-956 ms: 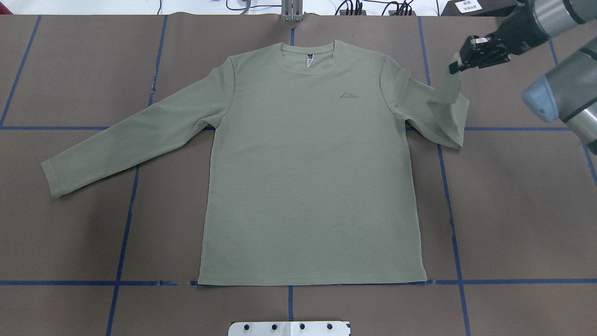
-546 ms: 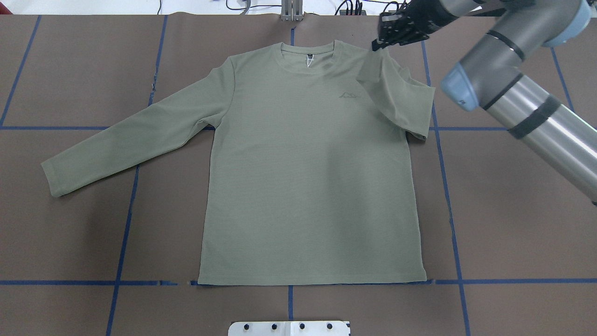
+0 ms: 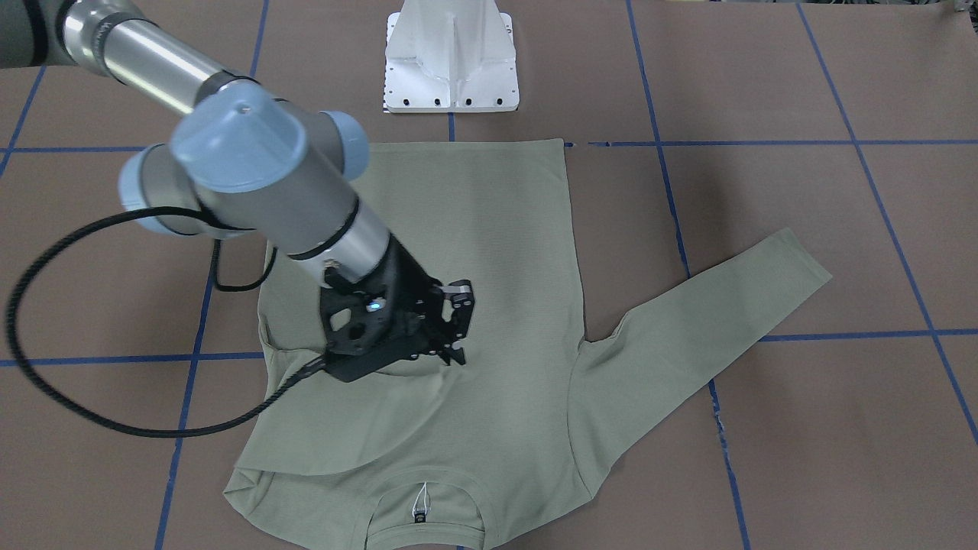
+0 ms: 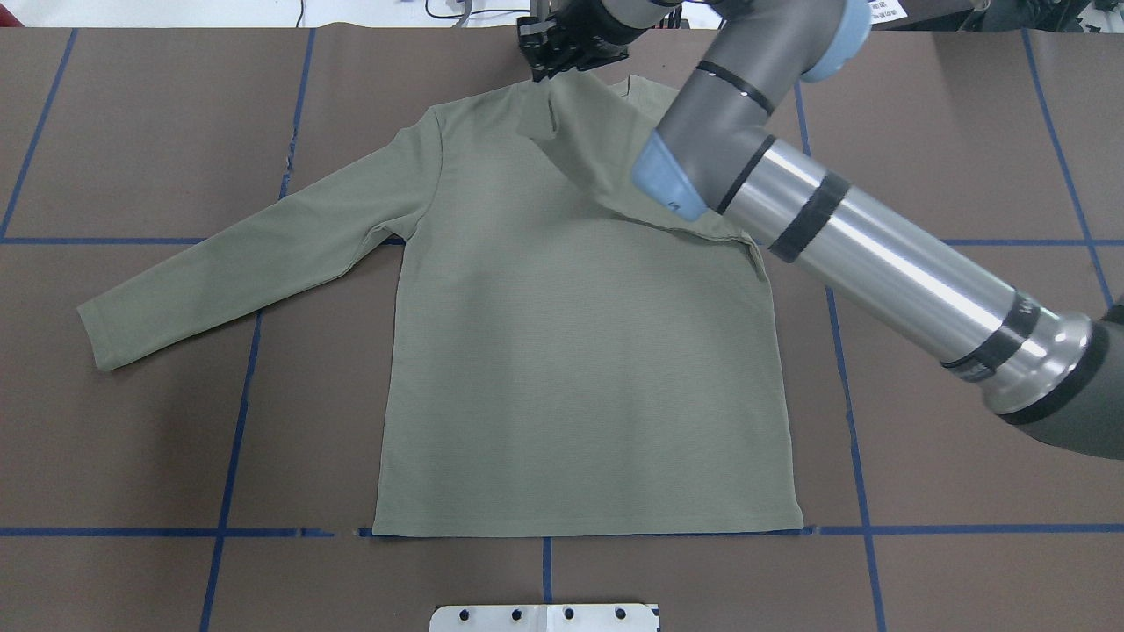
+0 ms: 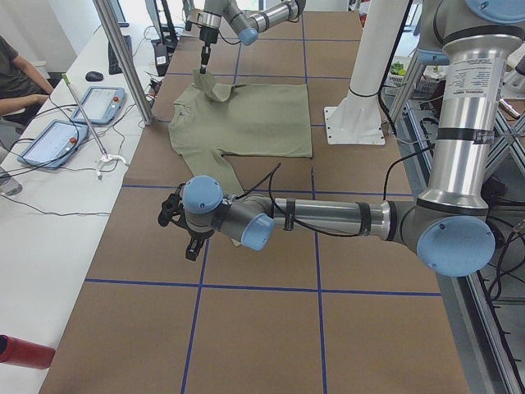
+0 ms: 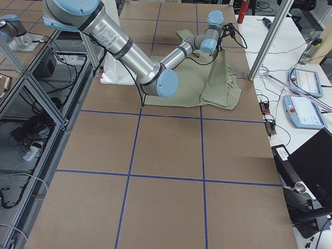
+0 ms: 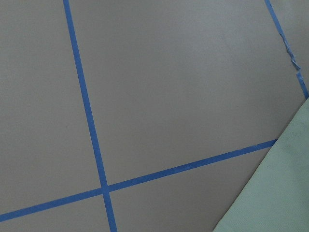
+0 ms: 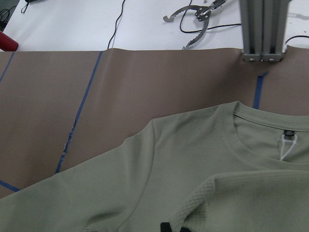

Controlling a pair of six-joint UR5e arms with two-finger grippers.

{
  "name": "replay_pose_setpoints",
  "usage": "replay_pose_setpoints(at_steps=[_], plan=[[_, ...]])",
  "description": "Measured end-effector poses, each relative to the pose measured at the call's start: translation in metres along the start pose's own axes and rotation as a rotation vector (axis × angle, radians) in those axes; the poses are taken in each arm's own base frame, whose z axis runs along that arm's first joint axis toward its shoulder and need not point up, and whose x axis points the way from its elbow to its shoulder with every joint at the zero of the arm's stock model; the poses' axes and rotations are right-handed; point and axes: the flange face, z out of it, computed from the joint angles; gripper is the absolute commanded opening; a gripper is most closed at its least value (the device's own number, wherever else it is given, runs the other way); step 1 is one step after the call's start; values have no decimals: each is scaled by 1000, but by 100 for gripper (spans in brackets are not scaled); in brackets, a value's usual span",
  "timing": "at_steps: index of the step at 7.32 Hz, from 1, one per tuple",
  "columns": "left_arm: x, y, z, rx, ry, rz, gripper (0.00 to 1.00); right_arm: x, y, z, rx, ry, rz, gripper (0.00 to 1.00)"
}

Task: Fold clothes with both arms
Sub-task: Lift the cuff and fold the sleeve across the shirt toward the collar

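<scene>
The sage-green long-sleeved shirt [image 4: 580, 369] lies flat, front up, collar at the far edge. My right gripper [image 4: 551, 70] is shut on the cuff of the shirt's left sleeve [image 4: 597, 149] and holds it raised above the collar. That sleeve drapes diagonally across the chest. The gripper also shows in the front view [image 3: 457, 328]. The right wrist view shows the collar and white neck tag [image 8: 287, 145]. The other sleeve [image 4: 246, 254] lies stretched out flat. My left gripper [image 5: 176, 226] shows only in the exterior left view, open over bare table.
A white pedestal base [image 3: 451, 57] stands at the near table edge. An aluminium post [image 8: 263, 29] stands behind the collar. Blue tape lines [image 7: 91, 130] grid the brown table. An operators' bench with tablets [image 5: 98, 103] runs along the far side.
My right gripper has carried the left sleeve cuff leftward, from beyond the shirt's own left side to above the collar. The sleeve now covers the chest logo. The rest of the shirt has not moved.
</scene>
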Motion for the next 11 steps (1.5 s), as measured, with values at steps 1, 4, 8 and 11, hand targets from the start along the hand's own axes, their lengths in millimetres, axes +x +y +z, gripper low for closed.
replay_pose_setpoints(at_steps=[1, 4, 8, 11], plan=[[-1, 1, 1, -2, 0, -2, 99, -30, 8, 22, 5, 12, -14, 0], [-5, 5, 3, -8, -1, -9, 99, -54, 34, 72, -30, 56, -21, 0], [-7, 8, 5, -11, -1, -11, 99, -86, 57, 135, -65, 139, -28, 2], [-5, 3, 4, -9, -2, -8, 99, -104, 46, 157, 37, 171, -55, 100]])
